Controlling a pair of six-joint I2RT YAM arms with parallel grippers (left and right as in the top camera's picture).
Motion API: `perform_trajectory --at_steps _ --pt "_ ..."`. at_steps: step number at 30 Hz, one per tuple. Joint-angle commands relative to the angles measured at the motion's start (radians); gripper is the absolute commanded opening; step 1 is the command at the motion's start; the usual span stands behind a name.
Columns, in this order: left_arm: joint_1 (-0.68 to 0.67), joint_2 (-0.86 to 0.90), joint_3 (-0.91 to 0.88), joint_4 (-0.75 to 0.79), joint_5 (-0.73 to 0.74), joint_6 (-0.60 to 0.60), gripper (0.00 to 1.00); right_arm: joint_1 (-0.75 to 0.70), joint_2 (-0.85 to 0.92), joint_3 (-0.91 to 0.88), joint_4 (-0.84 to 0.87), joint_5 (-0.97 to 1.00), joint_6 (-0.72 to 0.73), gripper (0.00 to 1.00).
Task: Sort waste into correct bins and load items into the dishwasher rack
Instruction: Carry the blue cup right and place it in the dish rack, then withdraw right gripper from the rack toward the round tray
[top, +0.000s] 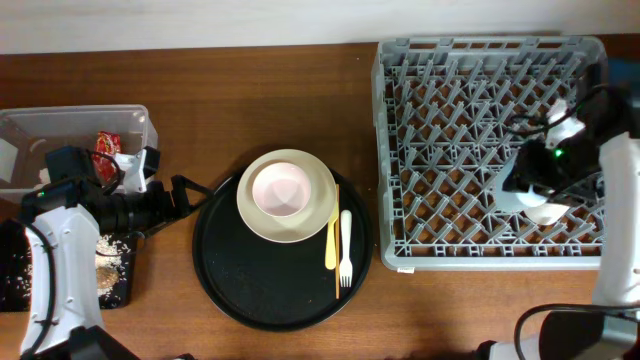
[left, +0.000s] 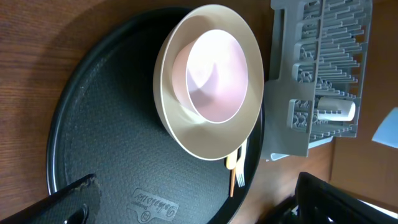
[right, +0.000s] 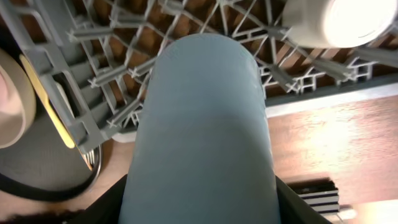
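Observation:
My right gripper (right: 205, 202) is shut on the light blue cup (right: 205, 118) and holds it over the front right part of the grey dishwasher rack (top: 480, 60). The small cream cup (right: 336, 22) lies in the rack just to the right of it. My left gripper (left: 199, 211) is open and empty, at the left edge of the round black tray (top: 260, 290). On that tray the pink bowl (top: 280, 188) sits in the cream plate (top: 318, 218). The yellow utensil (top: 332, 240) and white fork (top: 345, 252) lie beside the plate.
The clear tub (top: 75, 125) at the far left holds a red wrapper (top: 107, 143) and white tissue (top: 126, 164). The shallow black tray (top: 15, 275) in front of it holds rice grains (top: 110, 245) and a brown bit (top: 105, 272). My left arm lies across both.

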Motion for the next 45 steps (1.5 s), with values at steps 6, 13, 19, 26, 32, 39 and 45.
perform_trajectory --at_steps 6,13,19,26,32,39,45 --pt "0.005 0.005 0.014 -0.001 0.0 0.003 0.99 0.099 0.005 -0.171 0.174 0.018 0.012 0.37" --pt "0.005 0.005 0.014 -0.001 0.0 0.003 0.99 0.1 0.006 -0.326 0.314 0.02 0.011 0.37" --pt "0.005 0.005 0.014 -0.001 0.0 0.003 0.99 0.1 0.006 -0.394 0.391 0.02 0.001 0.37" --pt "0.005 0.005 0.014 -0.001 0.0 0.003 0.99 0.1 0.006 -0.417 0.401 0.023 0.001 0.46" --pt "0.005 0.005 0.014 -0.001 0.0 0.003 0.99 0.099 0.006 -0.43 0.424 0.023 0.001 0.95" --pt "0.005 0.005 0.014 -0.001 0.0 0.003 1.0 0.099 0.006 -0.24 0.299 0.008 -0.023 0.99" --pt "0.005 0.005 0.014 -0.001 0.0 0.003 0.99 0.258 0.004 -0.116 0.165 -0.143 -0.029 0.66"
